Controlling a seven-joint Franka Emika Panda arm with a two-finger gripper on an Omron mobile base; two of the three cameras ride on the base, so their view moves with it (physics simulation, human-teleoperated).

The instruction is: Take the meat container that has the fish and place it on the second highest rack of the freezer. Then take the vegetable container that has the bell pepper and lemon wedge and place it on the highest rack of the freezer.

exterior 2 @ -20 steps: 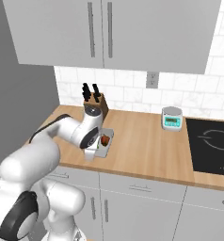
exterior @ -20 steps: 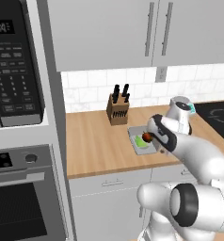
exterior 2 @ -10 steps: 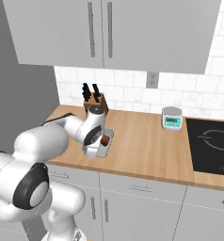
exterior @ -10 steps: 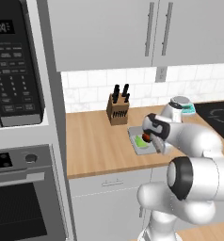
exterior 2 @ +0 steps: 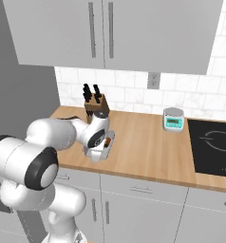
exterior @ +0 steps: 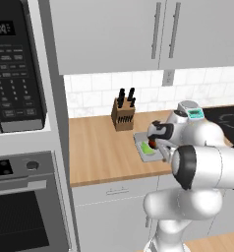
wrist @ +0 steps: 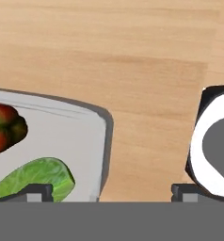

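Hanging low over the counter, gripper spread wide and gripping nothing, its two dark tips showing at the bottom of the hand view. One tip sitting over the tray, the other over bare wood beyond the tray's rim, so straddling that edge. Lying in the tray: red pepper and green lemon wedge, close together, wedge nearer the tips. Whether the tips are touching the tray, impossible to tell.

From the left base view, tray resting on the counter in front of the knife block, wedge showing green inside, pepper just behind it and partly hidden by the hand. From the right base view, tray mostly covered by the wrist, a bit of pepper peeking out. Small scale standing well apart near the stovetop. Oven column standing at the counter's left end.
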